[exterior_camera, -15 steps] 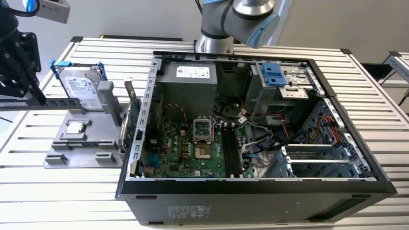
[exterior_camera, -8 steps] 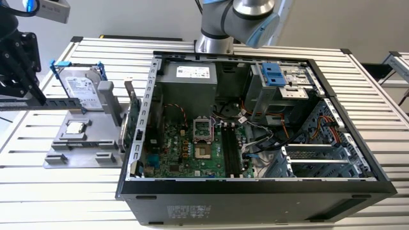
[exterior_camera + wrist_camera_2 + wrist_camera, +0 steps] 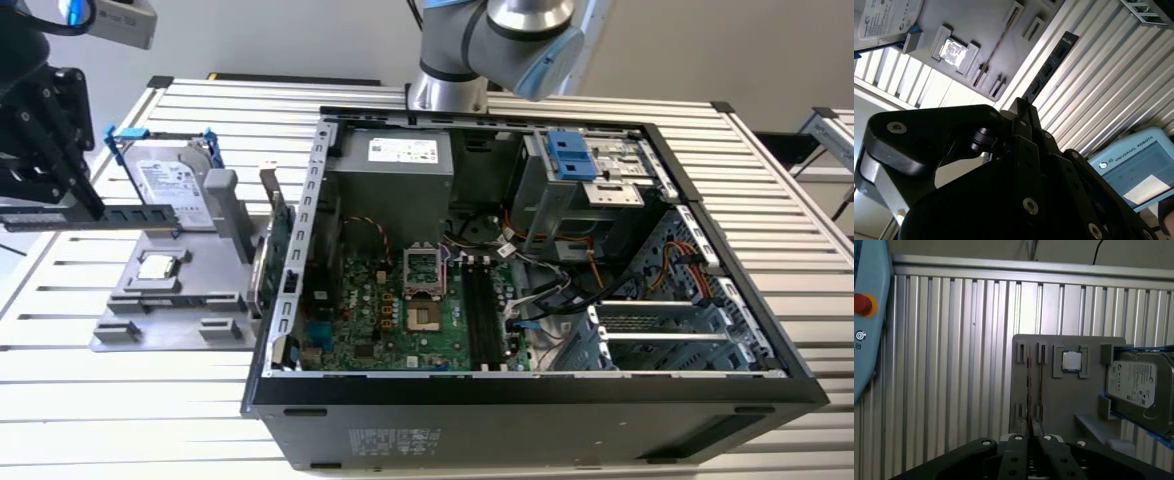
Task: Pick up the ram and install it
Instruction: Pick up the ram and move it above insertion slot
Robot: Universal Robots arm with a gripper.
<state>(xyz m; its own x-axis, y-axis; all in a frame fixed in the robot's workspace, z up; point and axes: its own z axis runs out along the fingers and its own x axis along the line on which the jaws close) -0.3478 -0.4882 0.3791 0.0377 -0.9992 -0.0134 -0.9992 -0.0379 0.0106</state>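
The ram is a long dark stick held level above the grey holder tray, at the exterior view's left. My gripper is shut on it near its middle. In the second wrist view the ram runs away from the black fingers over the ribbed table. The first wrist view sees the ram edge-on as a thin line above the gripper. The motherboard's black slots lie inside the open computer case, well to the exterior view's right of the gripper.
The tray also carries a silver hard drive in a blue frame and a square chip. A green expansion card stands upright between the tray and the case. A control tablet lies on the table near the arm.
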